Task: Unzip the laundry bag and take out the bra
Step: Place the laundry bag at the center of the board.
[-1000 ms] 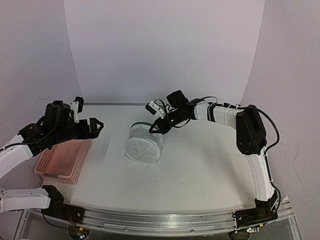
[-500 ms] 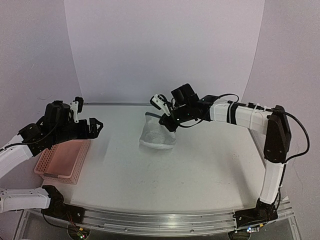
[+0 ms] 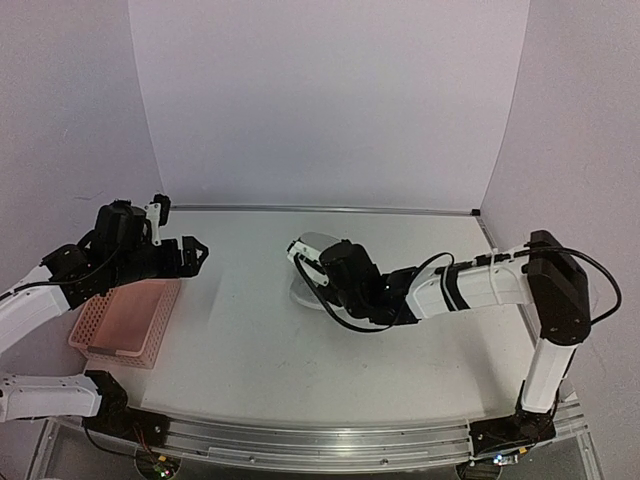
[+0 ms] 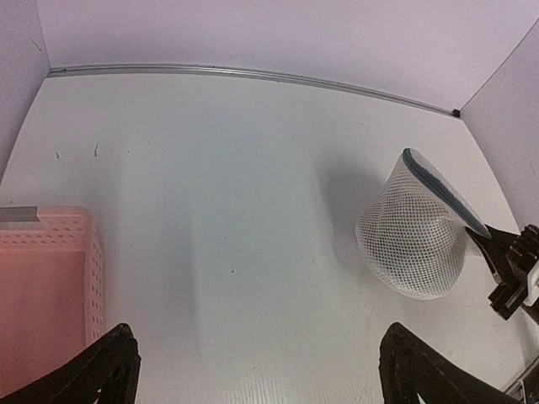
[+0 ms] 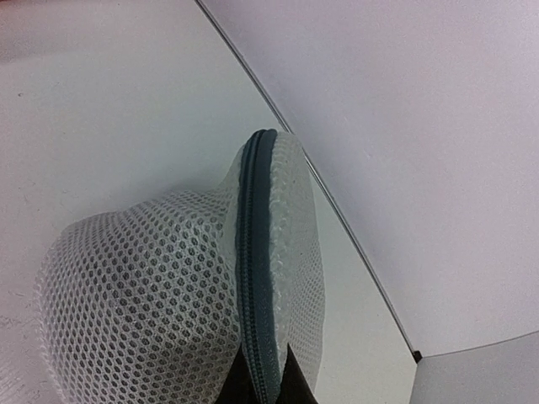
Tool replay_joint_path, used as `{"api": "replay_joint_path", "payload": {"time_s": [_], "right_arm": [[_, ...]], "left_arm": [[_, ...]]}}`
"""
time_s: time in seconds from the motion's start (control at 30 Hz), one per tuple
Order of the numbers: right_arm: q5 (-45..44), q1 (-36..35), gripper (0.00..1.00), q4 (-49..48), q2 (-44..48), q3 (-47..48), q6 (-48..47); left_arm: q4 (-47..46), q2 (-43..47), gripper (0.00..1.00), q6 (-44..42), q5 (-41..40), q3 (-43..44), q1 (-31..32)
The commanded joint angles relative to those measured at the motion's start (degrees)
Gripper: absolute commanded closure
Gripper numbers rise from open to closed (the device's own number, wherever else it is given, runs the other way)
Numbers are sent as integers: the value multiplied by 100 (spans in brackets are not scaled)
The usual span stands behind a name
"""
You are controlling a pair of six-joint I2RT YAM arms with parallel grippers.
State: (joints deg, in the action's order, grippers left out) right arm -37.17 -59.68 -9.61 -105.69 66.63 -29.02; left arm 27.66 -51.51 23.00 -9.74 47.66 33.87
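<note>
Right pincer (image 5: 268, 377) pinches the laundry bag (image 4: 413, 240) by its dark zip rim (image 5: 253, 252), centre-right; left pincer (image 4: 261, 370) hangs spread over the counter (image 4: 210, 168).

A pink rectangular plastic lattice basket (image 3: 125, 322) sits on the left side of the white flat desk (image 3: 250, 350), close to the near edge, with its open top facing up. From the left wrist view, one perforated wall and the rim of the basket (image 4: 46, 286) show in the lower left corner. A thin grey metal strip (image 3: 320, 209) runs along the far edge of the desk, where a pale curved backdrop panel (image 3: 330, 100) rises. A ribbed aluminium rail (image 3: 320, 440) borders the near edge.
</note>
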Motion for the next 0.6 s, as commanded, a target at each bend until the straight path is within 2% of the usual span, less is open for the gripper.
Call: {"api": "replay_joint_path", "payload": {"time_s": [0.0, 0.17, 0.23, 0.3, 0.57], "right_arm": [[-1129, -348, 100, -1849, -162, -76, -645], [-1246, -635, 100, -1917, -401, -85, -636], [-1315, -707, 93, -1926, -473, -88, -596], [-1328, -796, 81, -1929, -496, -124, -548], [-1273, -1159, 61, -1686, -433, -200, -351]], "left_arm": [[-33, 40, 0, 11, -143, 263, 26], [-33, 79, 0, 36, -143, 185, 23], [-33, 71, 0, 59, -116, 175, 28], [-33, 62, 0, 77, -68, 155, 24], [-33, 66, 0, 81, -64, 125, 28]]}}
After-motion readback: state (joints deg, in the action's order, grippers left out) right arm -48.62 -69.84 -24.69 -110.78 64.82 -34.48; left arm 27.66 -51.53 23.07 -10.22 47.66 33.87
